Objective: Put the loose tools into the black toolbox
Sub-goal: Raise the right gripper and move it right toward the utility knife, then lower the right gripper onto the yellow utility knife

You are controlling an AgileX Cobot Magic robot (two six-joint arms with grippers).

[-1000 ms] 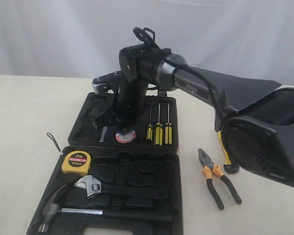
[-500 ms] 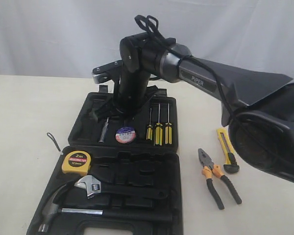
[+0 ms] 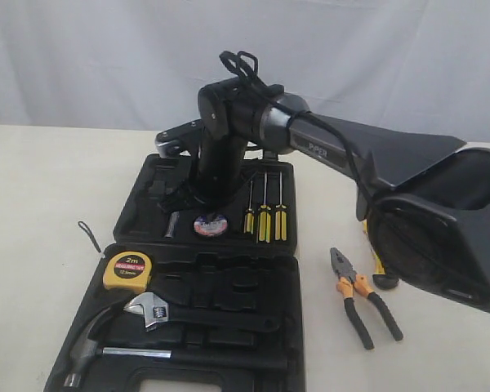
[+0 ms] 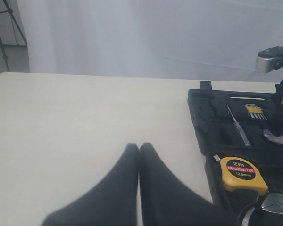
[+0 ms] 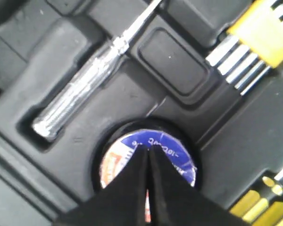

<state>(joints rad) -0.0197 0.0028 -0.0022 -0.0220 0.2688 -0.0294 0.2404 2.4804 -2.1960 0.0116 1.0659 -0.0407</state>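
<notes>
The black toolbox lies open, both halves flat. The tape roll sits in a round slot of the far half. My right gripper is shut, its tips right over the roll's blue-and-white label; whether they touch it I cannot tell. The yellow tape measure rests in the near half. The pliers lie on the table right of the box. The utility knife is mostly hidden behind the right arm. My left gripper is shut and empty over bare table beside the box.
A hammer and an adjustable wrench lie in the near half. Yellow-handled screwdrivers stand in the far half, with a clear-handled driver and a yellow key holder. A black strap lies on the table at left.
Half a second ago the right gripper stood higher above the far half; it has come back down onto the tape roll. The arm again covers most of the knife.
</notes>
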